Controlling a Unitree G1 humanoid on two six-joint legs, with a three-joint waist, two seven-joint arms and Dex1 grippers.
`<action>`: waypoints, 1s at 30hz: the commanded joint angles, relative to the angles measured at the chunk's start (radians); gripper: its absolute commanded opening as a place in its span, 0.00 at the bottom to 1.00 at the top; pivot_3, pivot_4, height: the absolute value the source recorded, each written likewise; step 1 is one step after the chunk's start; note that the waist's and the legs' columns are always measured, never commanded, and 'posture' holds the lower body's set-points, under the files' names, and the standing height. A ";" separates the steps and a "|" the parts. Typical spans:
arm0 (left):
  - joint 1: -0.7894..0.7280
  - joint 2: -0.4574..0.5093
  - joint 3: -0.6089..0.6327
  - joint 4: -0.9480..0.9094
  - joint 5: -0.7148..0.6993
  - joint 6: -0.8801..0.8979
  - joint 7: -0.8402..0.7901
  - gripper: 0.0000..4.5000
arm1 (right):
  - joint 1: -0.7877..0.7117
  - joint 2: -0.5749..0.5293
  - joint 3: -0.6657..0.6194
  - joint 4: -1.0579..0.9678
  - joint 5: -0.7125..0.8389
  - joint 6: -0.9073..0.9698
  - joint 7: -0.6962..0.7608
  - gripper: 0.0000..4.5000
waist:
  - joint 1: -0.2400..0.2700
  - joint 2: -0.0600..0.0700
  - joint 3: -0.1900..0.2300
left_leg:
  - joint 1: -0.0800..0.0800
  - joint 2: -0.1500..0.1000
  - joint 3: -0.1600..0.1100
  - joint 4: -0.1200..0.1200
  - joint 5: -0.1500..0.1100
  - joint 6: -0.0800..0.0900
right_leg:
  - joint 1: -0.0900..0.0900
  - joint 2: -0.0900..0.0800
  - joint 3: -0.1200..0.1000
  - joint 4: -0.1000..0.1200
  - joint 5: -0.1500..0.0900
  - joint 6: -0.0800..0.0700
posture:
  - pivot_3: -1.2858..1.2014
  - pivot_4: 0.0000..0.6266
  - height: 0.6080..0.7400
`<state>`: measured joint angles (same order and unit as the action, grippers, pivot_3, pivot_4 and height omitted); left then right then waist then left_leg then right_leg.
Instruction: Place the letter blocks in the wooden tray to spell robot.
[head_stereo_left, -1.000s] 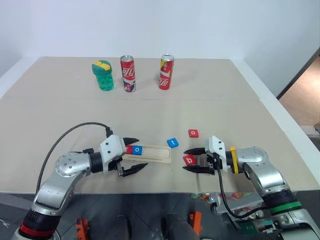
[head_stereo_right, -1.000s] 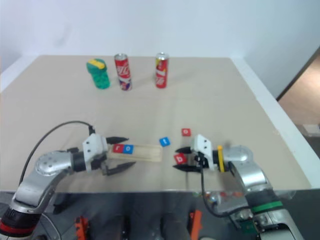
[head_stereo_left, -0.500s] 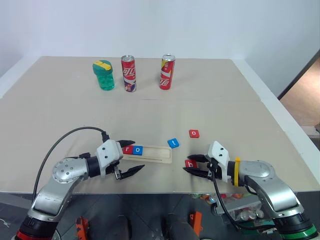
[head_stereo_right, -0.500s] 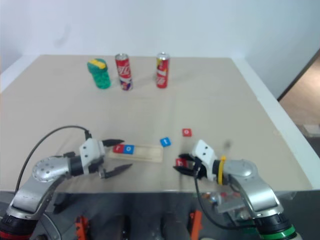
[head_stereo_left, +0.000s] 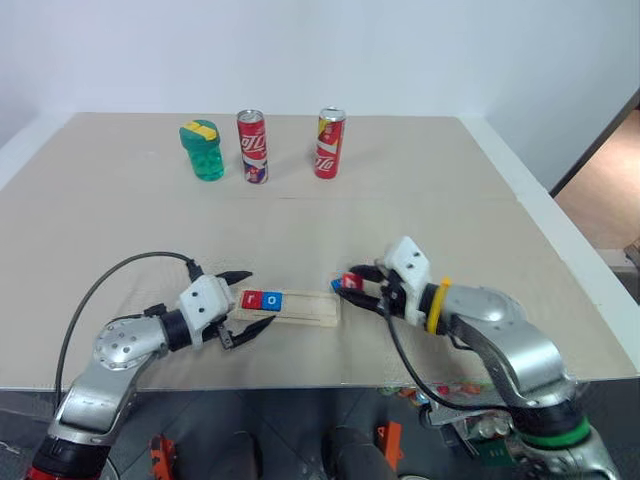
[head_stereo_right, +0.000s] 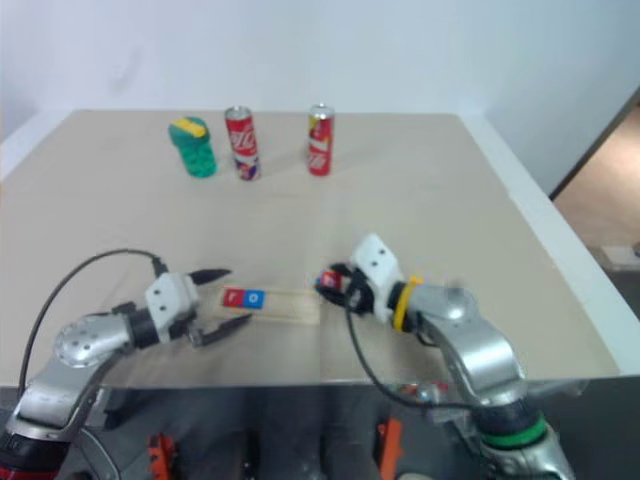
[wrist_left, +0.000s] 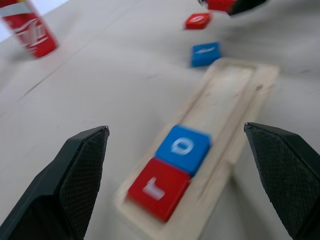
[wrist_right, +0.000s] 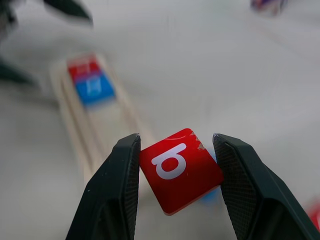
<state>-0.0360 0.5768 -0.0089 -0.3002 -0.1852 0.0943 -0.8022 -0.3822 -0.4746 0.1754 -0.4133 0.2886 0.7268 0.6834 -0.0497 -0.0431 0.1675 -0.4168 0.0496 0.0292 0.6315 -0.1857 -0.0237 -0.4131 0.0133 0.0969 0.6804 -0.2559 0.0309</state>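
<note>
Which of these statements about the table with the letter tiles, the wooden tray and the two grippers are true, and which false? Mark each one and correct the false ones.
1. The right gripper holds the red square tile with a white b. True.
2. The long pale wooden tray already holds four tiles. False: it holds two, the red r tile and the blue o tile.
3. The left gripper is open and holds nothing. True.
4. The blue t tile lies inside the tray. False: it lies on the table just beyond the tray's empty end.
</note>
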 joint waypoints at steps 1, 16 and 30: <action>0.034 0.000 0.055 -0.009 0.004 -0.054 0.039 1.00 | -0.062 0.070 0.076 -0.018 -0.024 0.045 -0.066 0.39 | 0.001 0.000 0.000 | -0.002 0.001 0.000 0.000 0.000 0.000 | -0.002 0.000 -0.001 0.000 0.000 0.001 | 0.52 0.24 1.00; 0.181 -0.009 0.111 -0.100 -0.101 -0.057 0.060 1.00 | -0.111 0.208 0.162 0.052 -0.061 0.192 -0.177 0.39 | 0.002 0.000 0.000 | -0.013 0.002 -0.001 0.002 0.000 -0.001 | -0.011 -0.001 -0.005 0.000 0.004 0.002 | 0.52 0.24 1.00; 0.178 0.011 0.103 -0.098 -0.088 -0.046 0.055 1.00 | -0.109 0.257 0.173 0.038 -0.023 0.296 -0.201 0.39 | 0.001 0.000 0.000 | -0.013 0.003 -0.002 0.002 0.000 -0.001 | -0.011 -0.001 -0.009 0.001 0.003 0.000 | 0.52 0.24 1.00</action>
<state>0.1453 0.5745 0.0794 -0.3637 -0.2729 0.0519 -0.7484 -0.4845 -0.2251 0.3496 -0.3297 0.2528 1.0224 0.4871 -0.0484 -0.0436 0.1671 -0.4296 0.0526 0.0274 0.6330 -0.1862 -0.0246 -0.4243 0.0127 0.0874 0.6810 -0.2527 0.0305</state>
